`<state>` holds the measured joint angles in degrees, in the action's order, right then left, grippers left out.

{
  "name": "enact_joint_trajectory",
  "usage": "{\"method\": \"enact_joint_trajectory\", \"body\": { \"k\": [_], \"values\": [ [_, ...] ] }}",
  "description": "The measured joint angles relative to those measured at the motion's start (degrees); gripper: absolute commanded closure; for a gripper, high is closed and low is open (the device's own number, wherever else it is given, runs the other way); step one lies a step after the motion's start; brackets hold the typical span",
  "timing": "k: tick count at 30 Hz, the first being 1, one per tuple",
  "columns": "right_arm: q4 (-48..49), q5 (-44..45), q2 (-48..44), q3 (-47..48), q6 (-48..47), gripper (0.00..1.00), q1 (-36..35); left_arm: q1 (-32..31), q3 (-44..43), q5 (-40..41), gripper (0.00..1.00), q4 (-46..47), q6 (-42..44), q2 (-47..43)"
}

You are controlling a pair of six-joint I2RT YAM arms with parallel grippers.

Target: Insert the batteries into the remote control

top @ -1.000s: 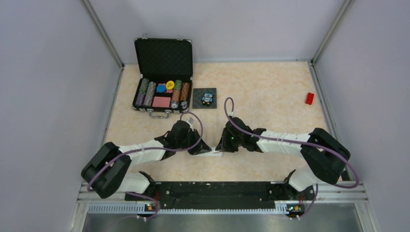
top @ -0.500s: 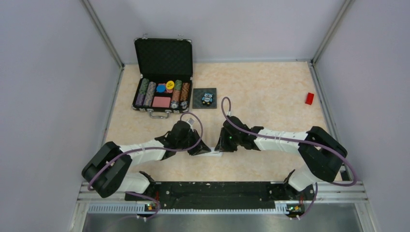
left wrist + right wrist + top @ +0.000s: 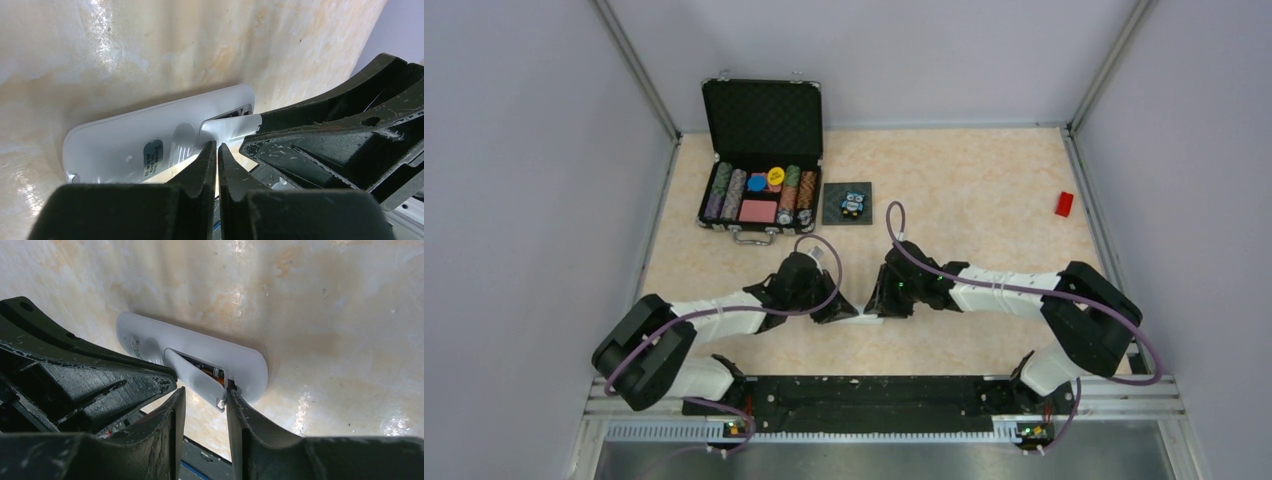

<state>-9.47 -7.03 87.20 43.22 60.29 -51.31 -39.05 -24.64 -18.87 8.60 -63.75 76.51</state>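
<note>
The white remote control point(image 3: 247, 365) lies face down at the table's front middle, between both grippers; it also shows in the top view point(image 3: 864, 318) and the left wrist view point(image 3: 125, 145). Its battery cover point(image 3: 195, 375) is tilted up over the open compartment, and an orange-copper battery point(image 3: 214, 373) sits inside. The dark battery is hidden. My right gripper point(image 3: 205, 397) is open around the cover's free end, with one fingertip point(image 3: 235, 405) against the cover's clip. My left gripper point(image 3: 216, 147) is shut and empty, its tips at the remote's near edge.
An open black case of poker chips point(image 3: 759, 190) stands at the back left. A dark owl tile point(image 3: 848, 203) lies beside it. A small red block point(image 3: 1064, 203) lies near the right wall. The arms' base rail point(image 3: 864, 395) runs along the front.
My right wrist has shifted slightly left toward the remote. The left arm and the remote have barely moved.
</note>
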Motion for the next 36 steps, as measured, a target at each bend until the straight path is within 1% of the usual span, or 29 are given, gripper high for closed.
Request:
{"method": "enact_joint_trajectory", "body": {
  "k": [4,9,15,18,20,22,24,28,32,36],
  "values": [
    [-0.5,0.1,0.0,0.4,0.8,0.61,0.0,0.0,0.5,0.0,0.91,0.1,0.0,-0.3],
    [-4.2,0.3,0.0,2.1,0.5,0.60,-0.2,0.0,0.9,0.0,0.91,0.5,0.0,-0.3],
    [-9.5,1.8,0.0,2.8,-0.6,0.60,-0.3,0.0,1.2,0.1,0.91,0.9,-0.1,-0.2],
    [-10.9,2.5,0.0,3.2,-1.0,0.61,-0.3,0.0,1.3,0.1,0.92,1.1,-0.2,-0.2],
    [-11.7,3.0,0.0,3.6,-1.4,0.65,-0.3,0.0,1.4,0.1,0.92,1.4,-0.2,-0.2],
    [-12.0,3.4,0.0,4.2,-1.9,0.72,-0.3,0.0,1.4,0.1,0.92,1.4,-0.2,-0.2],
    [-12.4,4.0,0.0,5.0,-2.8,0.77,-0.3,0.0,1.4,0.1,0.92,1.4,-0.2,-0.2],
    [-12.7,4.9,0.0,6.6,-4.5,0.82,-0.3,0.0,1.5,0.1,0.92,1.5,-0.4,-0.2],
    [-12.4,5.4,1.0,8.0,-6.3,0.91,-0.3,0.0,1.5,0.2,0.93,1.5,-0.6,-0.2],
    [-12.5,5.5,2.7,8.3,-7.4,0.97,-0.5,-0.1,1.5,0.3,0.93,1.5,-0.7,-0.2]
  ]
}}
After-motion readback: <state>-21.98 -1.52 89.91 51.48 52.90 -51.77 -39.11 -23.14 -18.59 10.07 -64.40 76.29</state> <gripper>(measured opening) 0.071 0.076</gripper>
